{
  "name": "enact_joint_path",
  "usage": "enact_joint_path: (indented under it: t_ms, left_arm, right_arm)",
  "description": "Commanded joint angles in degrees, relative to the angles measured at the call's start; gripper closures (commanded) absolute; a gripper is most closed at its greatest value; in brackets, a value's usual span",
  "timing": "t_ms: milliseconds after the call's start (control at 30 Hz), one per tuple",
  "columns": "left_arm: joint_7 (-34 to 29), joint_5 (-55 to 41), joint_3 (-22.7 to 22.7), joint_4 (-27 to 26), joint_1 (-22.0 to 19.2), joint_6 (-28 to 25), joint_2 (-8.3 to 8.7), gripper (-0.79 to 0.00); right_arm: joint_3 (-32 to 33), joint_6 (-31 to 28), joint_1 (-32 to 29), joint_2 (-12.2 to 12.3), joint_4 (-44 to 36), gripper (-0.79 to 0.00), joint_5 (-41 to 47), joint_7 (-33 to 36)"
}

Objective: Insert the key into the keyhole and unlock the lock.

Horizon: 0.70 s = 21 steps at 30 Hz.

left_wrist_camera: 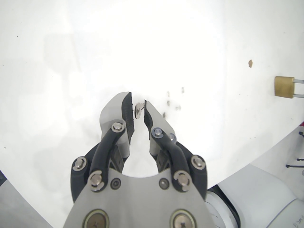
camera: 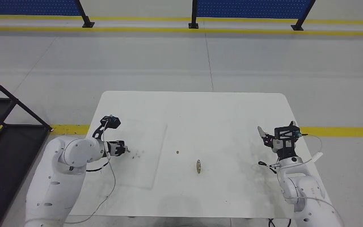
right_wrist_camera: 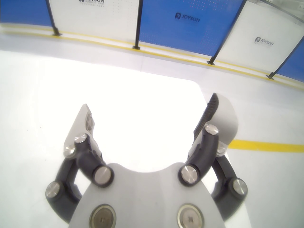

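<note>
A small silver key (left_wrist_camera: 139, 109) lies between the black pads of my left gripper (left_wrist_camera: 138, 106), whose jaws have closed in on it just above the white table (camera: 227, 113). In the top view the left gripper (camera: 122, 149) sits near the table's left side. The brass padlock (left_wrist_camera: 284, 87) stands on its narrow side on the table, apart from the key; the top view puts the padlock (camera: 198, 166) near the front middle. My right gripper (camera: 277, 133) hovers over the table's right edge, and its wrist view shows the right gripper (right_wrist_camera: 149, 104) wide open with nothing in it.
A small brown speck (camera: 177, 152) lies between the left gripper and the padlock. Several dark marks (left_wrist_camera: 173, 103) dot the table beside the left fingers. A black frame (camera: 17, 113) stands left of the table. Blue fence panels (camera: 249, 7) line the far floor.
</note>
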Motion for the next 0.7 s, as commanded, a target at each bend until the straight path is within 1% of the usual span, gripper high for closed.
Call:
enact_joint_path:
  t_ms: [0, 67, 100, 300, 367, 433, 567, 667]
  left_arm:
    - [0.11, -0.14, 0.14, 0.18, -0.01, 0.08, 0.08, -0.12]
    - [0.08, -0.28, 0.42, 0.33, -0.07, 0.14, 0.16, -0.058]
    - [-0.01, -0.27, 0.6, 0.37, -0.12, 0.05, 0.21, 0.0]
    - [-0.39, -0.32, 0.84, -0.06, -0.41, 0.03, 0.56, 0.0]
    - [0.02, -0.23, 0.36, -1.89, -0.03, 0.22, 0.71, 0.0]
    - [-0.48, -1.51, -0.72, -4.92, 0.73, 0.18, 0.89, 0.0]
    - [-0.66, -2.06, -3.34, -10.45, 3.26, 0.29, 1.32, 0.0]
    - [1.23, -4.58, -5.45, -12.84, 4.78, 1.12, 1.43, 0.0]
  right_arm:
    - [0.0, 0.0, 0.0, 0.0, 0.0, -0.785, 0.0, 0.0]
    - [0.0, 0.0, 0.0, 0.0, 0.0, -0.785, 0.0, 0.0]
    - [0.0, 0.0, 0.0, 0.0, 0.0, -0.785, 0.0, 0.0]
    - [0.0, 0.0, 0.0, 0.0, 0.0, -0.785, 0.0, 0.0]
    - [0.0, 0.0, 0.0, 0.0, 0.0, -0.785, 0.0, 0.0]
    - [0.0, 0.0, 0.0, 0.0, 0.0, -0.785, 0.0, 0.0]
    - [0.0, 0.0, 0.0, 0.0, 0.0, -0.785, 0.0, 0.0]
    - [0.0, 0.0, 0.0, 0.0, 0.0, -0.785, 0.0, 0.0]
